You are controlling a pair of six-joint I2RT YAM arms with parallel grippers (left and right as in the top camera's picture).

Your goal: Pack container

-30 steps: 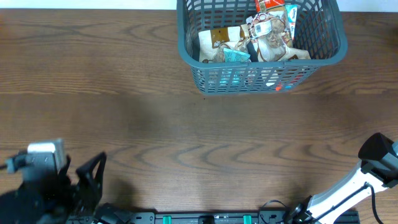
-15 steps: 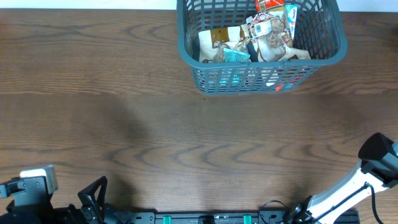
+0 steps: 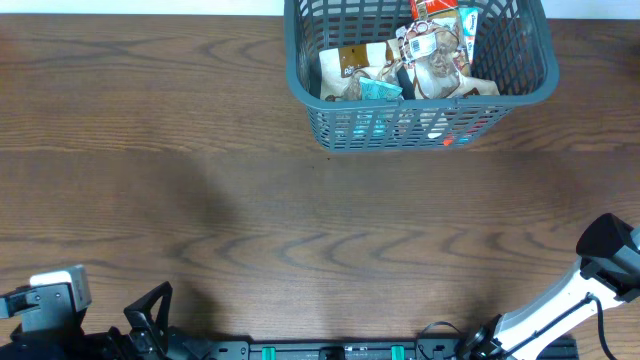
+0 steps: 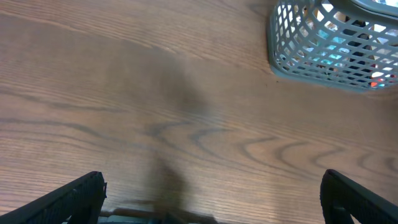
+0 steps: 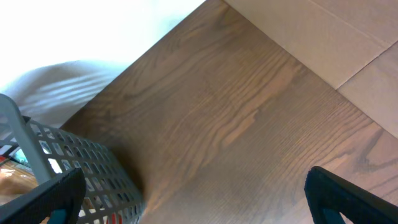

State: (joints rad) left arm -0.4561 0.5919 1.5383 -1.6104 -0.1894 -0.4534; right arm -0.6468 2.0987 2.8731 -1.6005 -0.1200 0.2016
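**A:** Where does the container (image 3: 400, 125) sit?

**B:** At the far side of the bench (image 3: 300, 220), right of centre, well apart from both arms. Snack packets (image 3: 400, 65) are heaped inside it, mostly towards its middle. I see none loose on the wood.

**A:** And the tools?

**B:** The left tool (image 4: 211, 198) hangs over the near left corner with its fingers wide apart and nothing between them. The right tool (image 5: 196, 198) is spread just as wide and is also empty. Its camera catches a corner of the container low on the left.

**A:** What could go wrong from here?

**B:** As I judge it, the heap is the weak spot. One red-and-white packet stands up against the far wall, close to the rim, and a knock could tip it out. An arm coming in low might clip the thick rim and push the whole container farther back. The lattice slots could also snag a fingertip.

**A:** Can any brand be read?

**B:** No. One packet has a white label with dark print, one is teal and one is brown. The lettering on all of them is too small to make out from any view
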